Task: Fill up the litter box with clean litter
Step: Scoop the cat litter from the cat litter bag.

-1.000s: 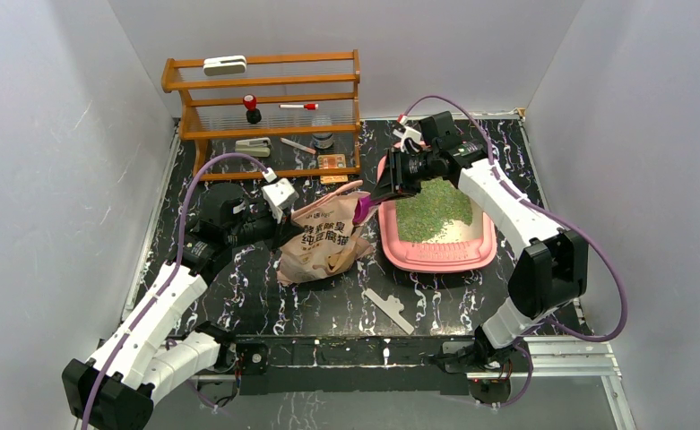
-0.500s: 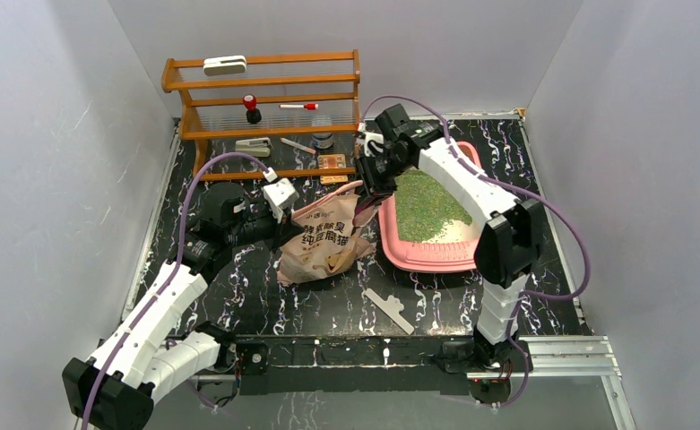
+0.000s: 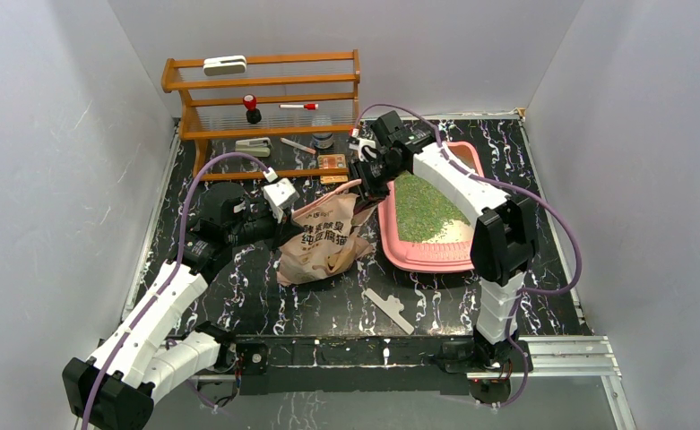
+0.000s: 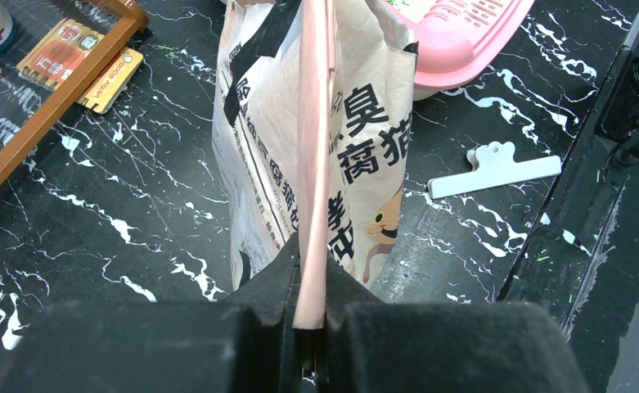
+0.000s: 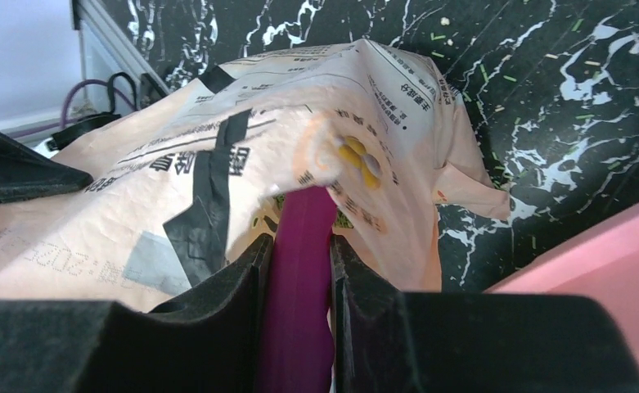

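Observation:
The pink litter box (image 3: 436, 262) sits right of centre, and green clean litter (image 3: 422, 204) covers most of its floor. Left of it stands the beige cat-printed bag (image 3: 324, 237). My left gripper (image 3: 285, 215) is shut on the bag's pinkish top edge (image 4: 314, 164) and holds the mouth up. My right gripper (image 3: 367, 182) hangs over the bag's right side, at the box's left rim. It is shut on the purple scoop (image 5: 308, 217), whose head goes down into the bag (image 5: 218, 139) and is hidden. A corner of the litter box (image 5: 602, 254) shows at the right.
A wooden shelf rack (image 3: 265, 85) with small items stands at the back left. Small card boxes (image 3: 332, 163) lie at its foot. A white clip (image 3: 389, 309) lies near the front edge. Grey walls close in on the left, back and right.
My right arm has swung left from over the litter box to the bag's mouth, carrying the scoop with it. The left arm and the bag have stayed put.

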Available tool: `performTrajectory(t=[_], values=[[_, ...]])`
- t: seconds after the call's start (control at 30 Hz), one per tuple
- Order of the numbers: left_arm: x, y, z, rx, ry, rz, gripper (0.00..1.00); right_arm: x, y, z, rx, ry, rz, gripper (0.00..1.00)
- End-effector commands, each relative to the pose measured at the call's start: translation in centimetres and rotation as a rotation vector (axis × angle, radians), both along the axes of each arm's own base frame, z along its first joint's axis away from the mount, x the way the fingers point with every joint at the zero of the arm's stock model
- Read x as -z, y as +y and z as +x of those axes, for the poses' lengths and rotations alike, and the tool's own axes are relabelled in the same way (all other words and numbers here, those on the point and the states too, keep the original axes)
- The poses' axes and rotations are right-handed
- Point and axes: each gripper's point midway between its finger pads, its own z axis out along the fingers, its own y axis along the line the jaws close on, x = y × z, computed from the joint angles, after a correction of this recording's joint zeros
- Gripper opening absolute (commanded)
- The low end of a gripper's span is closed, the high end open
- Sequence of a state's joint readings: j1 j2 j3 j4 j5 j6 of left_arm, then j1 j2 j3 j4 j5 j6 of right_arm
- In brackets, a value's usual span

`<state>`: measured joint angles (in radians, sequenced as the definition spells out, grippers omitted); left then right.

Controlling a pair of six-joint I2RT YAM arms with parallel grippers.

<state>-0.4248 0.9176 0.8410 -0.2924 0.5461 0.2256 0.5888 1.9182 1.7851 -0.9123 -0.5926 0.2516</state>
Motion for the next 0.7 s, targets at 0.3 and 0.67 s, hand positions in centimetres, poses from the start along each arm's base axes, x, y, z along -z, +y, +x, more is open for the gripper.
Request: performTrajectory(t=[0.3,0.67], values=[[-4.2,-1.0,0.5,0.039,-0.117,-0.066,0.00,-6.8,0.8,-2.1,-0.094,0.147,0.514,0.00],[-5.3,-1.1,0.5,0.031,-0.152,-0.099,0.00,-7.2,-4.6,-1.1,0.051,0.186,0.656,0.00]])
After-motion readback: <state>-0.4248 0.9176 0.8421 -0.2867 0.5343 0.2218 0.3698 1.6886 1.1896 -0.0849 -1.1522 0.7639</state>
